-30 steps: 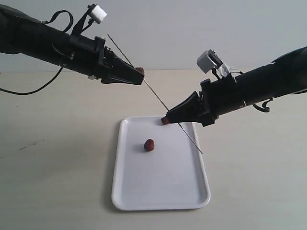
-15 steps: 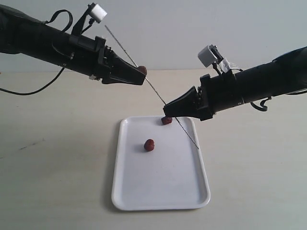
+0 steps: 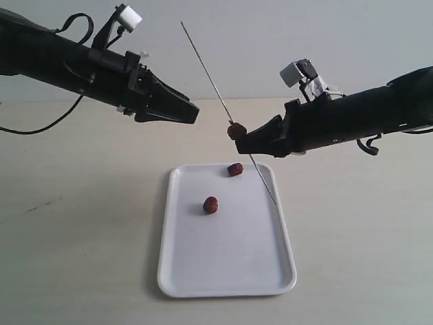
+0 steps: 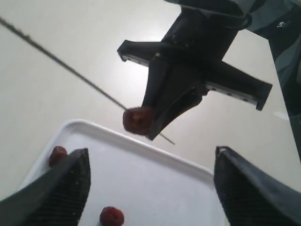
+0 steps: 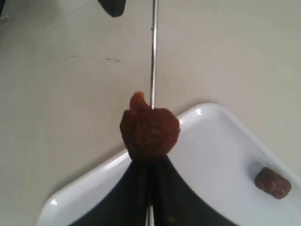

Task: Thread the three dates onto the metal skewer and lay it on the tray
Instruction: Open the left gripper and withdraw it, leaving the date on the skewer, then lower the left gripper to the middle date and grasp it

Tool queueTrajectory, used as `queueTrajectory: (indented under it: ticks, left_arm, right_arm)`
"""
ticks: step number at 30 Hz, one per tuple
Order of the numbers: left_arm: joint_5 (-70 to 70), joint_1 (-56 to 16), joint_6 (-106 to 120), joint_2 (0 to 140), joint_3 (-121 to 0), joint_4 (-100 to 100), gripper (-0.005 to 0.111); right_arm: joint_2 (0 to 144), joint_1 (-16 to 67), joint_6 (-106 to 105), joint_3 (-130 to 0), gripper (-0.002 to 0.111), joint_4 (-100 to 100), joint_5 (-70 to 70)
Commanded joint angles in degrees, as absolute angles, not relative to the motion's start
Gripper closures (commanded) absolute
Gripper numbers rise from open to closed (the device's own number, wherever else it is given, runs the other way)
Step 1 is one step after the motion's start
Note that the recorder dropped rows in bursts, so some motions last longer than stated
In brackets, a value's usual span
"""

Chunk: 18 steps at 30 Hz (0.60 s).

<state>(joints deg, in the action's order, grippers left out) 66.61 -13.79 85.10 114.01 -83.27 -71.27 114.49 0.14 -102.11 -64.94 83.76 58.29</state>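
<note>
Left gripper (image 3: 192,112) hangs above the desk (image 3: 81,257), up and left of the tray (image 3: 226,288). Its jaws are spread wide with nothing between them. The left wrist view shows both fingers (image 4: 61,188) far apart and empty.

Right gripper (image 3: 239,143) has its jaws together, clamped on the metal skewer (image 3: 206,68) partway along the rod. The skewer is tilted. Its long end points up and to the left in the exterior view, and its short end sticks down past the gripper over the tray's right side. Can't tell if the lower tip touches the tray.

The threaded date (image 3: 236,131) is on the skewer, pushed right up against the right gripper's tips on the upper side. In the right wrist view the same date (image 5: 149,127) sits directly in front of the closed tips, with the rod running past it. The left gripper is apart from both skewer and date.

Two other dates are loose on the tray. The far date (image 3: 235,169) lies close to the far rim, just below the right gripper. The middle date (image 3: 211,204) lies further in, left of centre. They are apart from each other and not touching the skewer.

The tray is flat on the desk, white, and otherwise bare.
</note>
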Motion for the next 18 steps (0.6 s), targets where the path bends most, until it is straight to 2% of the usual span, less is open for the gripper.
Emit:
queueTrajectory:
  ticks: [1,4,7,11,14,18]
  left_arm:
    - [65.1,-13.6,85.1,113.8,-83.4,-65.3,0.041]
    - [61.7,-15.5,84.2,113.8,-83.4,-60.8,0.045]
    - [54.9,-19.4,81.5,113.8,-83.4,-56.4,0.042]
    - [43.3,-26.6,73.6,114.0,-83.4,-45.2,0.036]
    - [36.8,-31.8,59.3,114.4,-83.4,-34.0,0.037]
    - [35.9,-36.0,40.7,115.8,-84.2,-19.3,0.037]
  right_arm:
    - [112.2,-0.7,-94.2,-64.9,0.108,83.1,50.9]
    - [109.0,-1.3,-82.1,-64.9,0.108,73.5,40.7]
    - [106.3,-1.4,-67.2,-64.9,0.108,59.1,35.9]
    - [103.2,-1.4,-51.7,-64.9,0.108,41.7,35.0]
    - [101.9,-1.4,-45.2,-64.9,0.108,34.4,35.4]
    - [101.4,-1.4,-43.3,-64.9,0.108,32.7,35.6]
